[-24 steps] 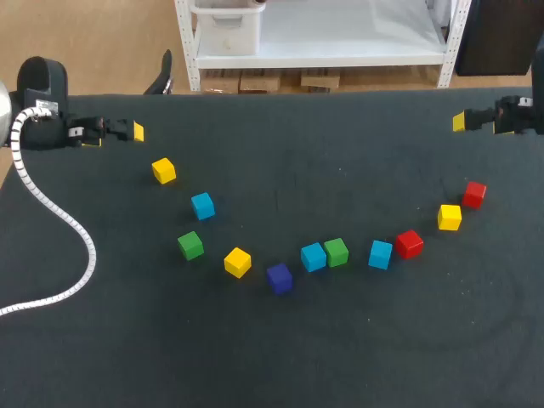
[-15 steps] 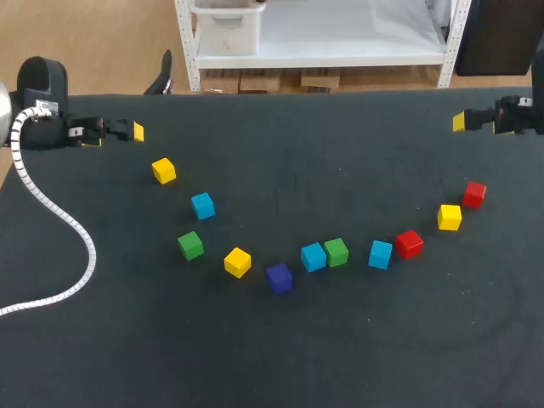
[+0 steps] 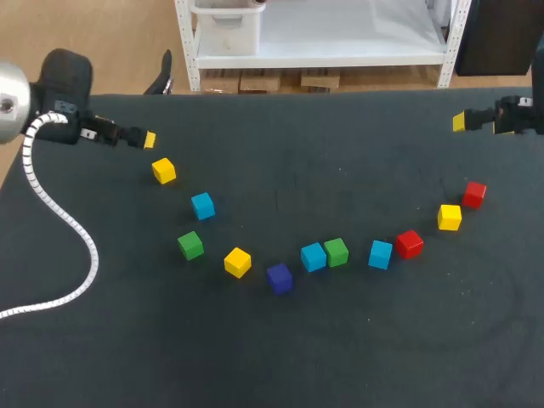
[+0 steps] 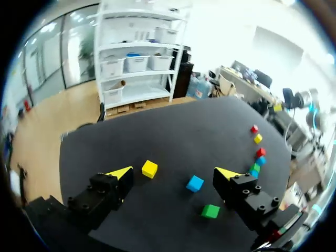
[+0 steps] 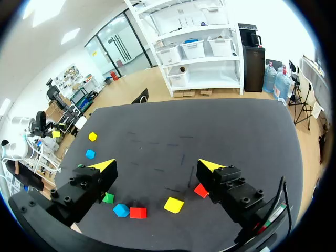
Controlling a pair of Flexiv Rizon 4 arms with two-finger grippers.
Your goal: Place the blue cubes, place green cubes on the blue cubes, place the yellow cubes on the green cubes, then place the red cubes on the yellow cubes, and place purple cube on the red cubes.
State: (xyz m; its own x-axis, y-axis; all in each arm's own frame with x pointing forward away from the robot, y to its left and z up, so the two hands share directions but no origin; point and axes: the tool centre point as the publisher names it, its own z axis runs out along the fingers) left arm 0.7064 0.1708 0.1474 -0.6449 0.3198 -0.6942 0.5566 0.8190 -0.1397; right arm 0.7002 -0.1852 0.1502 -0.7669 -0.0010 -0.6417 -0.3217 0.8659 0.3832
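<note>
Treat the cubes (image 3: 380, 253) as light, rigid and smooth-faced, judging by looks; grip two opposite flat faces. On the tabletop (image 3: 340, 357) they form an arc: the purple cube (image 3: 279, 278) nearest the front edge, then a blue cube (image 3: 314, 257) that appears to touch a green cube (image 3: 337, 252), blocking one face. Near the far corners, the left tool (image 4: 173, 172) and right tool (image 5: 157, 165) stand open, empty.

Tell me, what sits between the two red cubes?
A yellow cube sits between the near red cube and the far red cube; the head view shows it.
</note>
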